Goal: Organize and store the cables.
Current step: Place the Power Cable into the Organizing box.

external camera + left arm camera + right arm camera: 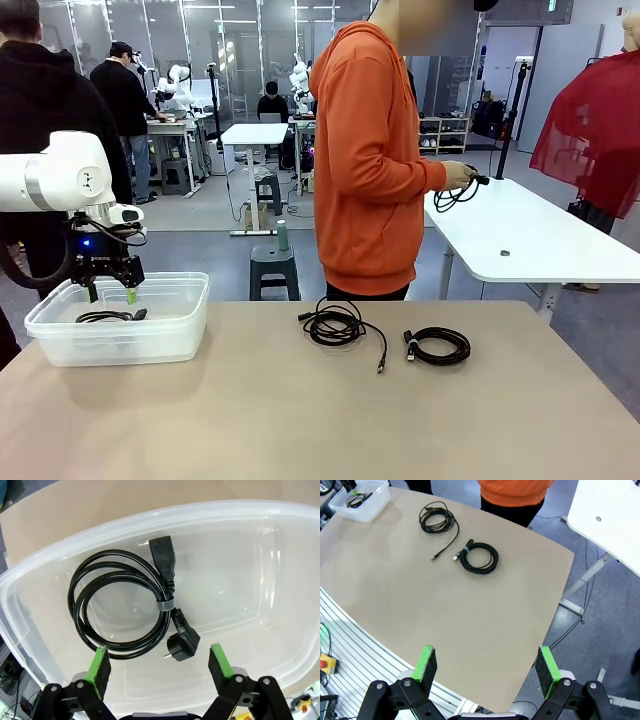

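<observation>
One power cable (165, 605) is laid in the clear bin (280, 540) under the spread, empty left claw (159, 652), the right claw (485, 662) is held spread above the counter (300, 420), and a reach for the loose coil (335, 325) or tight coil (479, 570) there is judged needed next

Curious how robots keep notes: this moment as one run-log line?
left gripper open over plastic bin | power cord coiled in bin | loose cable coil and tied cable coil on table | right gripper open

Clear glossy plastic bin (280, 580), matt tabletop (300, 420)
</observation>
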You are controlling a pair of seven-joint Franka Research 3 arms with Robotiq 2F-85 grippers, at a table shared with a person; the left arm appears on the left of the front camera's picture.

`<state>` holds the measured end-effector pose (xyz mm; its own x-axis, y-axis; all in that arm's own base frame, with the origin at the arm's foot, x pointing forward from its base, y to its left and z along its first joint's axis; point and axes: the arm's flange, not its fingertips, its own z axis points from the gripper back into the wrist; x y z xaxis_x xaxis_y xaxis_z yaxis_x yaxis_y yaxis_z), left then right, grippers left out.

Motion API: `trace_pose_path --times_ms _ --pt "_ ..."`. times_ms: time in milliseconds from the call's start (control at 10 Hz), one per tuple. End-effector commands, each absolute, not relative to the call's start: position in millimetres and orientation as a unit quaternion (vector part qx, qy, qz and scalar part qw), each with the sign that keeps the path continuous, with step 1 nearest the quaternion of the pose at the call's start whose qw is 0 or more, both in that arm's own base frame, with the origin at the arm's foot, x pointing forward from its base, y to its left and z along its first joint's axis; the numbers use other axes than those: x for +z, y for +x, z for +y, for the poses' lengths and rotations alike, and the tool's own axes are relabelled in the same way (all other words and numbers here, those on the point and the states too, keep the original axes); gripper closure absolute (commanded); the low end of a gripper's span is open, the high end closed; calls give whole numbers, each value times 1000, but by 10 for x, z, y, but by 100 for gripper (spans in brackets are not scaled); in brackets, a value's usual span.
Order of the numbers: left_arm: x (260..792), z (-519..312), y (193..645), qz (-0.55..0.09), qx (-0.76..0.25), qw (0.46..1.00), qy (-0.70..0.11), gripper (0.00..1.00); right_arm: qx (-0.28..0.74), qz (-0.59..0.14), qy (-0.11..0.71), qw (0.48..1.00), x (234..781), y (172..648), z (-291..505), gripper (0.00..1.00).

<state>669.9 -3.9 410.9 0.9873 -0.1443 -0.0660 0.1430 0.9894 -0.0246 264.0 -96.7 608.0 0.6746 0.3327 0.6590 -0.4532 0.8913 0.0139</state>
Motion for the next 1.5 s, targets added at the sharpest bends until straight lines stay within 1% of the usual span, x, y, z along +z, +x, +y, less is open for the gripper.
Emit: trace_pose_path --times_ms 0,1400 --pt "4056 -31 6705 38 -71 997 -10 0 216 -341 87 911 6089 2645 -961 0" --pt "4056 -31 6705 38 -71 997 -10 0 216 -341 87 911 6089 2645 -961 0"
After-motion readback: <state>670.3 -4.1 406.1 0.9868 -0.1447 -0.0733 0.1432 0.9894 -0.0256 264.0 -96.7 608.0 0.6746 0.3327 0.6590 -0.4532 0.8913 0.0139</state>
